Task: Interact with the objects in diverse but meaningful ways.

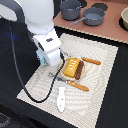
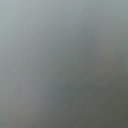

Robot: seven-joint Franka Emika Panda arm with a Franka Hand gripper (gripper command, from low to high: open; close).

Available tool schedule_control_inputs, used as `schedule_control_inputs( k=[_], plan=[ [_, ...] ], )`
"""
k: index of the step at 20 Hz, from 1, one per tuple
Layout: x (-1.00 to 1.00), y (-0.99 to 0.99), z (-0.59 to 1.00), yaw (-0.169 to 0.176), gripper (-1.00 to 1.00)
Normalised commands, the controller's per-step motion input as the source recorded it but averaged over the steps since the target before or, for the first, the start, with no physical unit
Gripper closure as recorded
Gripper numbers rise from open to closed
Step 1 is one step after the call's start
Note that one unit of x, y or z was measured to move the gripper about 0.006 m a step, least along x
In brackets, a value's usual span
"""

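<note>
Ridged orange-yellow block [image 1: 71, 67] beside dark-brown stick [image 1: 79, 72]

A dark tabletop [image 1: 112, 90] carries a pale cloth mat [image 1: 102, 57], and beyond it a pinkish-brown raised surface [image 1: 107, 31] runs along the far edge under soft, even light; the wrist view is a grey blur.

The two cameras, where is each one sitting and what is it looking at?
Exterior view: sits off the arm, above the table, looking down at a pale mat with a ridged yellow block, a brown sausage stick, a white bone piece and grey pots; the white robot arm fills the exterior view's left.
Wrist view: sits on the robot's wrist, but shows only a grey blur; no pincer is visible.
Shared: nothing can be matched between them.
</note>
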Motion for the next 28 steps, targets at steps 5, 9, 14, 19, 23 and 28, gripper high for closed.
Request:
schedule_control_inputs(
  k=[5, 9, 14, 19, 23, 28],
  plan=[
    [-0.22, -0.01, 0.0, -0.008, 1.0],
    [-0.19, 0.0, 0.0, 0.0, -1.0],
    [-0.19, 0.0, 0.0, 0.0, -1.0],
    [-0.24, 0.0, 0.53, -0.003, -1.0],
    [-0.44, 0.0, 1.0, -0.036, -1.0],
    [-0.37, 0.0, 1.0, -0.04, -1.0]
  ],
)
